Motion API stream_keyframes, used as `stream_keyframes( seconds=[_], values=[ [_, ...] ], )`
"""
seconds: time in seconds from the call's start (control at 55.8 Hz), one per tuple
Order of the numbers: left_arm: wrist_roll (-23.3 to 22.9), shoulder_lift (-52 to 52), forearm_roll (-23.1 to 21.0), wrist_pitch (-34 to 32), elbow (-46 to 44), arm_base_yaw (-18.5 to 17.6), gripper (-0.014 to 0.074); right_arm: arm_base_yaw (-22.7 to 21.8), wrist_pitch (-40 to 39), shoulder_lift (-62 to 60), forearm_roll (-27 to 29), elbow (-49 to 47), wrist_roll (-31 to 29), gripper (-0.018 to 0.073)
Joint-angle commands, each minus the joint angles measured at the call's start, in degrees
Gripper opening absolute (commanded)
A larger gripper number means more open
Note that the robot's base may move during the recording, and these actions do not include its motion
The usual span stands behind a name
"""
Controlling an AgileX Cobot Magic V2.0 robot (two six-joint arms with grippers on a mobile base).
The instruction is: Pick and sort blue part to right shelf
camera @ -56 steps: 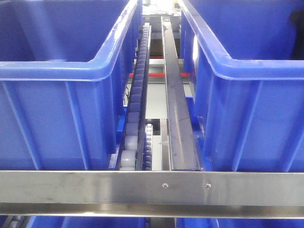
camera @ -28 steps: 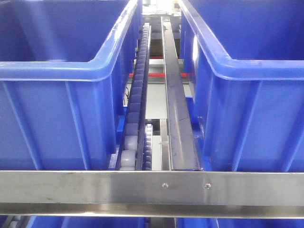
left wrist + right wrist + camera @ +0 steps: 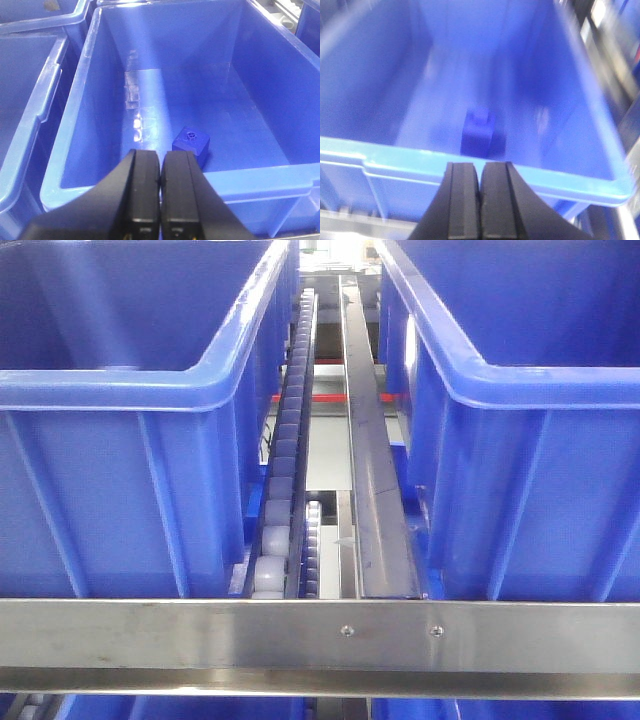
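Both claws, left (image 3: 160, 200) and right (image 3: 480, 200), are closed and empty; a blue part (image 3: 191, 144) sits in the bin (image 3: 175, 187) just beyond each, presumably dropped there.

Front view, one change only. A second ago a dark shape cut into the top right corner, over the inside wall of the large blue plastic open-topped bin (image 3: 540, 300) on the right of the stainless steel roller shelf (image 3: 320, 630). It was already out half a second ago, and now that corner is plain blue wall. I have no earlier wrist frames to compare.
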Motion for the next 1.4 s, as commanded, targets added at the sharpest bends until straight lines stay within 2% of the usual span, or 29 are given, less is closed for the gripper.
stream_keyframes(
  seconds=[0.0, 0.699, 0.753, 0.878, 1.093, 1.29, 1.308, 1.344, 1.38],
  values=[
    [0.0, 0.5, 0.6, -4.4, -1.5, 0.0, 0.0133, -0.2, -6.2, -2.2, -0.3, -0.6, -0.4, 0.0041],
    [0.0, 0.5, 0.6, -4.4, -1.4, 0.0, 0.0133, -0.2, -5.9, -3.2, -0.3, -0.5, -0.4, 0.0041],
    [0.0, 0.5, -0.8, -3.7, -0.9, 0.1, 0.0133, -0.2, -5.9, -3.2, -0.3, -0.5, -0.4, 0.0041],
    [0.0, -1.8, -6.5, -6.5, 3.3, 3.9, 0.0133, -0.2, -5.9, -3.2, -0.3, -0.5, -0.4, 0.0041],
    [0.0, -8.6, -7.7, -20.8, 17.2, 12.0, 0.0133, -0.2, -5.9, -3.2, -0.3, -0.5, -0.4, 0.0041],
    [0.0, -13.3, -8.2, -32.7, 29.7, 14.3, 0.0133, -0.2, -5.9, -3.2, -0.3, -0.5, -0.4, 0.0041],
    [0.0, -13.7, -8.7, -33.1, 29.9, 14.4, 0.0133, -0.2, -5.9, -3.2, -0.3, -0.5, -0.4, 0.0041],
    [0.0, -14.6, -9.7, -28.5, 29.4, 14.6, 0.0133, -0.2, -5.9, -3.2, -0.3, -0.5, -0.4, 0.0041],
    [0.0, -15.4, -10.4, -27.6, 29.6, 14.6, 0.0133, -0.2, -5.9, -3.2, -0.3, -0.5, -0.4, 0.0041]
  ],
)
